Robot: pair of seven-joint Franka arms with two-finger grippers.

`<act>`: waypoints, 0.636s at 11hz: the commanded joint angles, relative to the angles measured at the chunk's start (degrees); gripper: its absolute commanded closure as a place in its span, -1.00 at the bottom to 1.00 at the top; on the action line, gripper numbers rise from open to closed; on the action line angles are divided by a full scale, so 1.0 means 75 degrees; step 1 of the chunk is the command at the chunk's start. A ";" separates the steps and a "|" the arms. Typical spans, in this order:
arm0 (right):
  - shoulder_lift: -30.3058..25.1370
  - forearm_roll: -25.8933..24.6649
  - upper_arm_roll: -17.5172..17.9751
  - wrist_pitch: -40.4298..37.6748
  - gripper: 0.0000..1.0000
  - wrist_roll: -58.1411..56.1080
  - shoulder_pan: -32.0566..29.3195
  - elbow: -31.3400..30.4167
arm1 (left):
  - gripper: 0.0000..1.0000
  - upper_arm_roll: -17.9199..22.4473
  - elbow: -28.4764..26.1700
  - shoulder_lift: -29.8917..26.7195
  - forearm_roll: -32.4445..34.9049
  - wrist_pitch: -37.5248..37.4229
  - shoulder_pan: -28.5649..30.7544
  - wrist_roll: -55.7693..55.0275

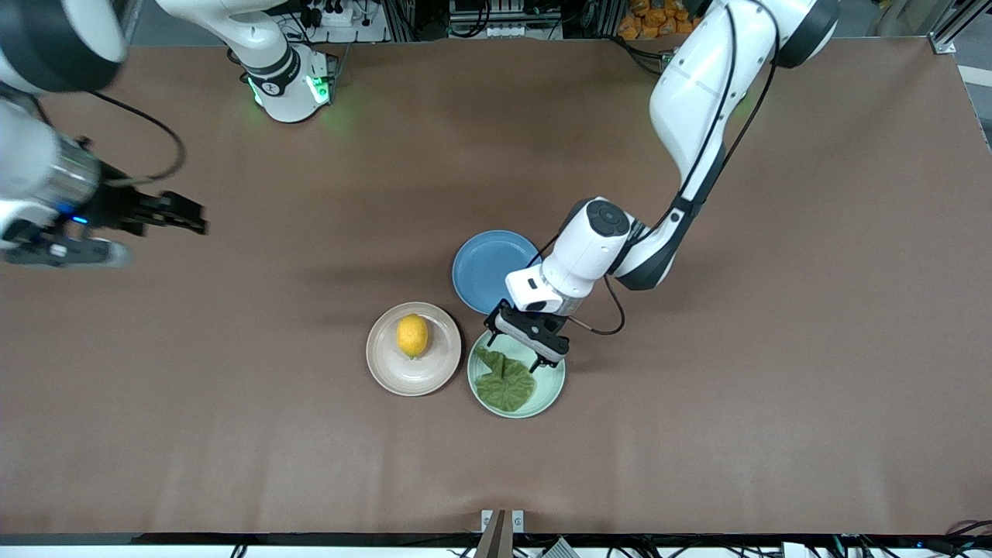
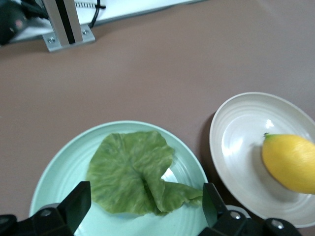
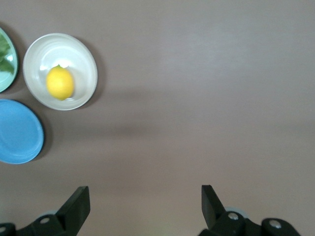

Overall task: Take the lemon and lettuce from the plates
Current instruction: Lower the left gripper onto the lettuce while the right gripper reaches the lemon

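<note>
— Where was the left gripper [image 1: 514, 348]?

— Low over the mint green plate [image 1: 552, 395], its fingers [image 2: 76, 205] spread wide to either side of the lettuce [image 1: 505, 380] and not closed on it. The leaf lay flat in that plate, one edge folded over on itself.

— And the lemon [image 1: 412, 335]?

— It sat on the beige-pink plate [image 1: 387, 370], which lay just beside the mint one, toward the right arm's end of the table. Nothing was touching it. In the left wrist view the lemon [image 2: 290, 162] rested off-centre in its plate [image 2: 236, 147], and the lettuce [image 2: 135, 174] showed between the fingertips.

— The right gripper [image 1: 182, 215]?

— Moving through the air over bare table [image 1: 775, 349] at its own end, well apart from the plates — fingers [image 3: 76, 204] spread, holding nothing.

— Anything else?

— A blue plate [image 1: 484, 267], farther from the front camera than the other two, close beside the mint green one.
</note>
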 commanded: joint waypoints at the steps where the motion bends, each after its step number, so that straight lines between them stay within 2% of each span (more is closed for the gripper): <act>1: 0.0862 0.0444 -0.0026 0.0474 -1.00 0.0164 0.0494 0.0163 | -1.00 0.0172 0.0272 0.0534 0.0208 0.0487 -0.0235 0.0029; 4: 0.1589 0.0456 -0.0026 0.1388 -1.00 0.0571 0.1033 0.0163 | -1.00 0.0617 0.0587 0.1061 0.0185 0.0933 -0.0680 0.0017; 7: 0.2269 0.0456 -0.0026 0.2326 -1.00 0.1322 0.1619 0.0163 | -1.00 0.0642 0.0612 0.1249 0.0185 0.1027 -0.0705 0.0017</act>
